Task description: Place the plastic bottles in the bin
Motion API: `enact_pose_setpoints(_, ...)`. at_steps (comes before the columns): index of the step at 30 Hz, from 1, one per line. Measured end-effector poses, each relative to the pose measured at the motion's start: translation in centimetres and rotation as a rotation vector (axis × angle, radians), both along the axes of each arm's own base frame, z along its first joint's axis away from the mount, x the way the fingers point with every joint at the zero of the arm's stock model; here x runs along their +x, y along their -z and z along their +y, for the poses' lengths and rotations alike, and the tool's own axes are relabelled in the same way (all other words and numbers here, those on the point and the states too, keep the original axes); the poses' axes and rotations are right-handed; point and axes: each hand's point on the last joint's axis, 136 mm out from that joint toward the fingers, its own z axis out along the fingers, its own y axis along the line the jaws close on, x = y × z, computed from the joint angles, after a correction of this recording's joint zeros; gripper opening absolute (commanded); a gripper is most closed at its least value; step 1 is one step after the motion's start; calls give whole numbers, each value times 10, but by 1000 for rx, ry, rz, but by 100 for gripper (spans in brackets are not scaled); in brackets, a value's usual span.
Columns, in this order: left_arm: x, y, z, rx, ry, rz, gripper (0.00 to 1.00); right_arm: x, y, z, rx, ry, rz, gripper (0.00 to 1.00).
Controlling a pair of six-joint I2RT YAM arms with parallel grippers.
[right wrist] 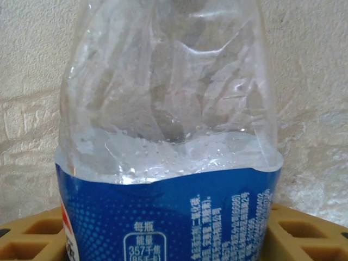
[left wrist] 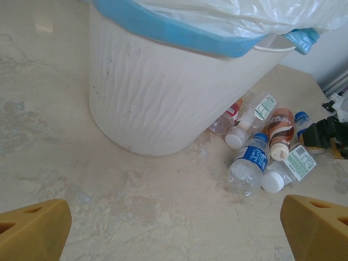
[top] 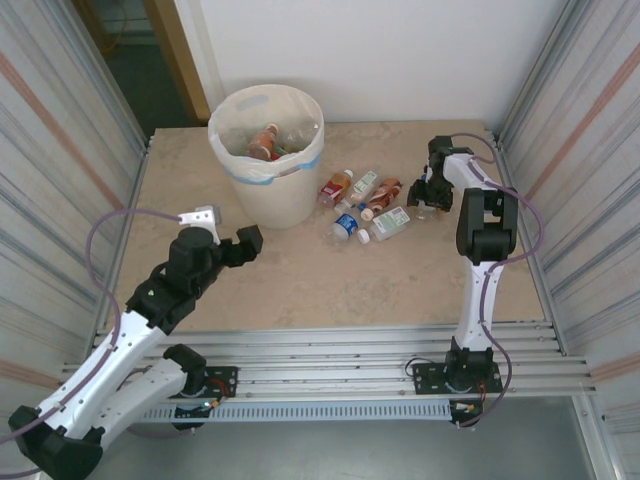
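My right gripper (top: 428, 196) is closing on a clear plastic bottle with a blue label (right wrist: 168, 136) at the table's far right; the yellow fingers (right wrist: 304, 234) are at both its sides. Several more plastic bottles lie right of the bin: a red-labelled one (top: 336, 186), a brown one (top: 383, 193), a blue-labelled one (top: 347, 226) and a green-labelled one (top: 390, 224). The cream-white bin (top: 290, 195) with a blue band stands at the back and holds bottles (top: 265, 140). My left gripper (top: 225, 230) hovers open, in front of the bin (left wrist: 163, 92), with nothing between its fingers.
Corrugated metal walls close in both sides of the table (top: 300, 280). Metal rails (top: 330, 350) run along the near edge by the arm bases. The bin stands behind my left gripper and left of the cluster of bottles (left wrist: 249, 163).
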Motion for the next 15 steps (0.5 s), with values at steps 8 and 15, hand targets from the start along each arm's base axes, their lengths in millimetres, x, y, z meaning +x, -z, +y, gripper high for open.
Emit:
enact_pose_setpoints(8,4,7,-5,-3,21,30,99,-10,-7,-9,-48,20,2,45)
enact_pose_setpoints(15,6,-9,-16,-42,69,1,98,-30,-69,-10,-74,27,-118,39)
